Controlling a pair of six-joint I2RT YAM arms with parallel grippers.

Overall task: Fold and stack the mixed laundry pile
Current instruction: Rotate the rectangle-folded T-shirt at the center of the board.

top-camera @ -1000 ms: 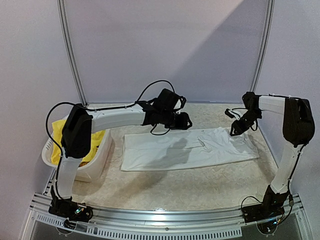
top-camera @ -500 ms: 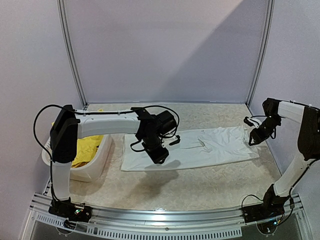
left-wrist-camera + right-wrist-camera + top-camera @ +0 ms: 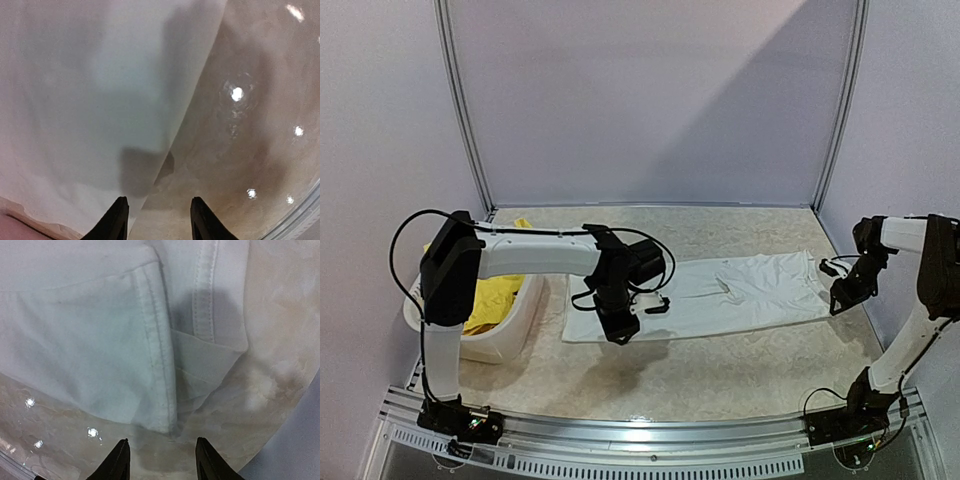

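So you're mid-fold on the T-shirt (image 3: 720, 295). It lies flat across the middle of the table (image 3: 720, 375) as a long strip running left to right. The yellow shorts (image 3: 485, 300) sit in the basket (image 3: 520, 330) at the far left, and I can't spot any navy or pink pieces.

Your left gripper (image 3: 158, 200) hangs low at the near edge of the shirt's left end. Its jaws are apart with nothing between them, and from the wrist view one finger is over cloth and the other over bare table. Your right gripper (image 3: 161, 440) is the same story at the right end: jaws apart and empty, just off the near corner where a stitched hem (image 3: 159, 370) runs down to the edge.

My read is that this is the setup for the next fold, with both ends lined up for a pinch. You'd want to drop both grippers to the table, close on the near edge, and lift the two ends together so the strip doesn't twist. That right corner looks layered, so try to catch every layer, not just the top one
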